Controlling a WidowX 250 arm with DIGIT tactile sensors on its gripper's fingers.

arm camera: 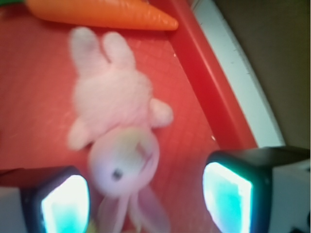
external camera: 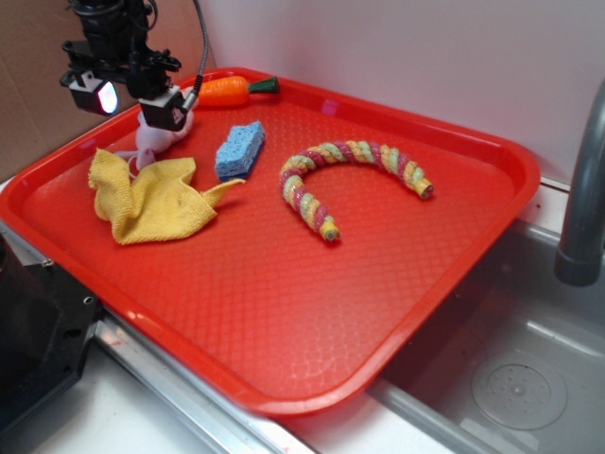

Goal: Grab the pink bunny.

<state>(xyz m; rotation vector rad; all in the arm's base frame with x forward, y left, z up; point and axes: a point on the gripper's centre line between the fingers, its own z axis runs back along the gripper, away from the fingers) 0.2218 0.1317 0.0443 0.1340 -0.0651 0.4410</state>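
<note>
While the hand (arm camera: 146,194) hangs over the far left corner of the tray (external camera: 454,246), its two pads (arm camera: 65,201) stand apart with nothing between them but the bunny (arm camera: 116,121) below. The bunny lies flat on the tray floor just beside the rim, near the carrot (arm camera: 97,14) and close to the yellow cloth (external camera: 151,199); its head sits between the pads in the wrist view, ears trailing toward the camera, body and feet stretching away toward the carrot.

To do the grab well, I would judge it best to come straight down and close on the head or the plump body, not the thin ears or limbs, which would likely slip out. The descent should go nearly to the tray floor, since the plush lies low.

The bunny looks soft, fuzzy and squashy, so it should compress and hold easily. The tray is hard red plastic with a fine pebbled pattern. The carrot looks smooth and tapered; the cloth is nubby terry, crumpled.
</note>
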